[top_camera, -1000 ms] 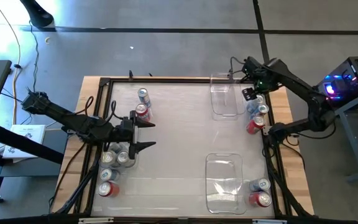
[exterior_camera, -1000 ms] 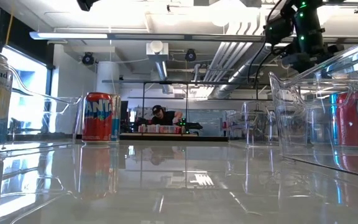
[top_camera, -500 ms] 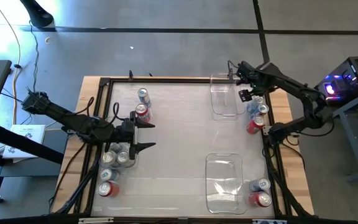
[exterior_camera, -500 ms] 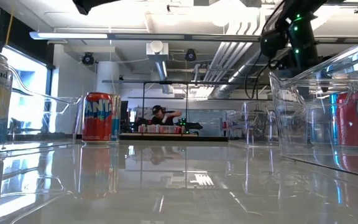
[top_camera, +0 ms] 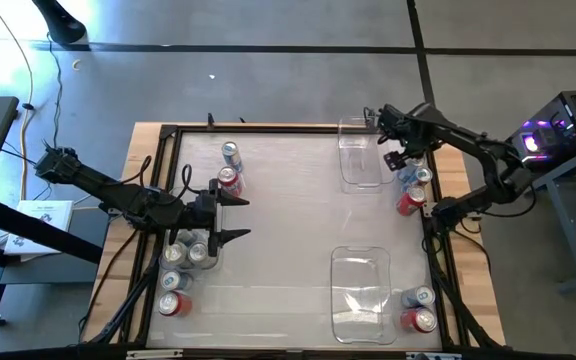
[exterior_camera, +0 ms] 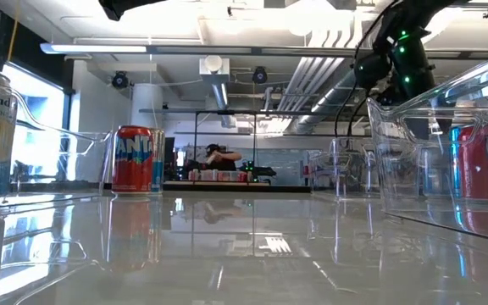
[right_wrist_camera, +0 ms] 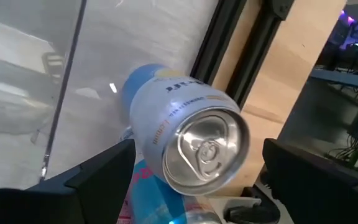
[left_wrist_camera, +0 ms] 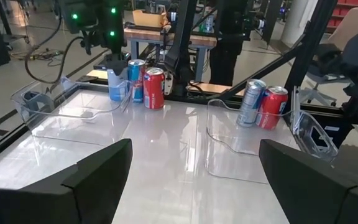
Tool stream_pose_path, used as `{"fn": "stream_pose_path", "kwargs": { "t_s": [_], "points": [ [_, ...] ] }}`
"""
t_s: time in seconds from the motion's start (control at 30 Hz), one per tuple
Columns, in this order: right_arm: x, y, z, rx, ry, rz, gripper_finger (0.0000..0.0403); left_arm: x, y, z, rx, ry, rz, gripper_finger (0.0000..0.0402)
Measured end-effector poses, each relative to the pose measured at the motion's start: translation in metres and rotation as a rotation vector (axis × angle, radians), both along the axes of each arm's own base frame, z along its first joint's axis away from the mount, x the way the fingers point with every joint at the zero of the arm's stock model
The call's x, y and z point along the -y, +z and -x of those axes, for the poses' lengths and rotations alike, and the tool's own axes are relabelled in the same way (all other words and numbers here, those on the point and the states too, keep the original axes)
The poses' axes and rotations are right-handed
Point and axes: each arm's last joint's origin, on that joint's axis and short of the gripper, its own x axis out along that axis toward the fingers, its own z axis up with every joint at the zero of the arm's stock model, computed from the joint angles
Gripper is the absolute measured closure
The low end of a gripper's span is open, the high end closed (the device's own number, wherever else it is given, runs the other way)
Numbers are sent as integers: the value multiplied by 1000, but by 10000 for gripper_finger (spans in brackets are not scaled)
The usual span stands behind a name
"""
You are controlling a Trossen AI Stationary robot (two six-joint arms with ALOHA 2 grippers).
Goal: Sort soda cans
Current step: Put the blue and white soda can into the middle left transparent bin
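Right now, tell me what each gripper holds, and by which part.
Nothing is held. The left gripper hangs open and empty; the right gripper, open, straddles a pale blue soda can without clamping it.

You're looking at soda cans [top_camera: 414, 185] standing upright in clusters along both table edges, silver tops showing: red, blue and silver-grey bodies, a pale blue one [right_wrist_camera: 185, 146] filling your right wrist view.

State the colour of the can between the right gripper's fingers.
Pale blue and white body, silver top: the can, shown best in the right wrist view.
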Motion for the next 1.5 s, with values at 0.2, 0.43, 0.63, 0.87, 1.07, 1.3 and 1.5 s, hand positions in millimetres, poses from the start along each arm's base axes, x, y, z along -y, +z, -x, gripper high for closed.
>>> {"fn": "stream_pose_path", "kwargs": {
  "t_s": [0.2, 0.43, 0.63, 0.87, 1.07, 1.3, 1.5],
  "points": [
    [0, -12, 1, -10, 36, -2, 54, 0, 0, 0, 1, 1, 3, 55],
    [0, -23, 3, 12, 67, -25, 54, 0, 0, 0, 2, 3, 12, 55],
    [1, -29, 6, 26, 75, -35, 55, 0, 0, 0, 2, 3, 12, 55],
    [1, -30, 6, 32, 80, -46, 95, 0, 0, 0, 6, 3, 13, 55],
    [-4, -18, -1, -4, 37, -33, 114, 0, 2, 0, 26, 4, 22, 55],
    [-13, 40, -9, -86, -38, 90, 123, 0, 4, -1, 37, 4, 25, 55],
    [-23, 96, -22, 84, -28, 305, 123, 0, 4, -1, 37, 4, 25, 55]
  ]
}}
